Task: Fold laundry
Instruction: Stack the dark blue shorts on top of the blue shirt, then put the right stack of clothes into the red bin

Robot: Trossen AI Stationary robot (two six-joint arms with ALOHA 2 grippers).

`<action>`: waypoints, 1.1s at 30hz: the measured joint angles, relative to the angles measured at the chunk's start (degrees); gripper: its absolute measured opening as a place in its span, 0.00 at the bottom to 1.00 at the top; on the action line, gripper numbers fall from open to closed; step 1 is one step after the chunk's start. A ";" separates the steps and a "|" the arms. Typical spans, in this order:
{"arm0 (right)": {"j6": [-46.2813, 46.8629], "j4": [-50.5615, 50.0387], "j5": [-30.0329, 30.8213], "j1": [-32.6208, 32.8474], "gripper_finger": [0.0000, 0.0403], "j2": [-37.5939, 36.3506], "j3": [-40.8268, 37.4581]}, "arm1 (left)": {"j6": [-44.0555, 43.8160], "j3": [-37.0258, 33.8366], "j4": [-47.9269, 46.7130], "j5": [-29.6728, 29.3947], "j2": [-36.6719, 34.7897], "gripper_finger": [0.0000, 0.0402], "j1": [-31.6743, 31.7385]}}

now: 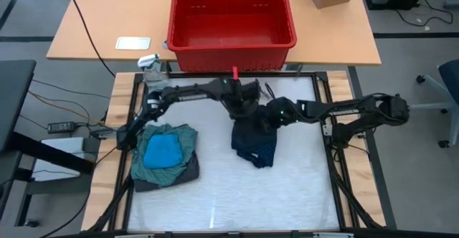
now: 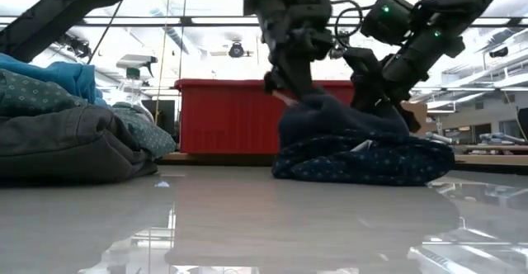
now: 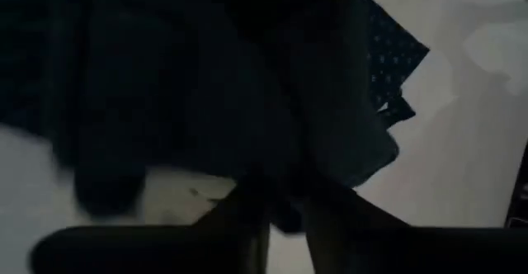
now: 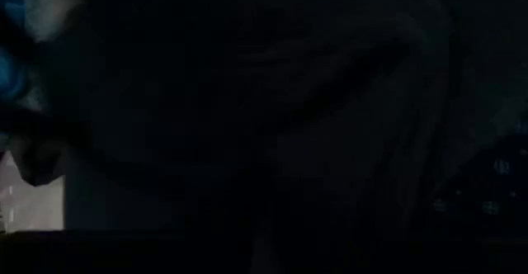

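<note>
Overhead, both arms meet over navy dotted piece (image 1: 254,146), wrist views perhaps smothered

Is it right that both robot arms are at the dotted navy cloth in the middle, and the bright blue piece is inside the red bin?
Not quite. Both arms are indeed at the dotted navy cloth in the middle, but the bright blue piece is not in the red bin. The high view shows it lying on top of the teal-green shirt in the pile on the table's left side.
</note>
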 joint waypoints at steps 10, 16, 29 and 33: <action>2.01 -3.25 -1.88 -3.69 0.64 -10.17 3.04 | 6.31 0.00 -6.46 -0.58 -5.41 0.46 6.14; 7.60 -4.08 -1.46 -4.77 0.63 -14.08 2.99 | 10.47 -0.02 -1.20 -10.17 -12.08 0.51 13.93; 15.16 -4.24 2.69 1.21 0.61 -14.32 2.99 | 13.30 0.04 25.13 -20.15 -12.68 0.43 31.98; 16.77 -4.34 4.05 2.97 0.61 -14.27 2.98 | 14.16 0.02 24.96 -19.76 -9.28 0.43 33.15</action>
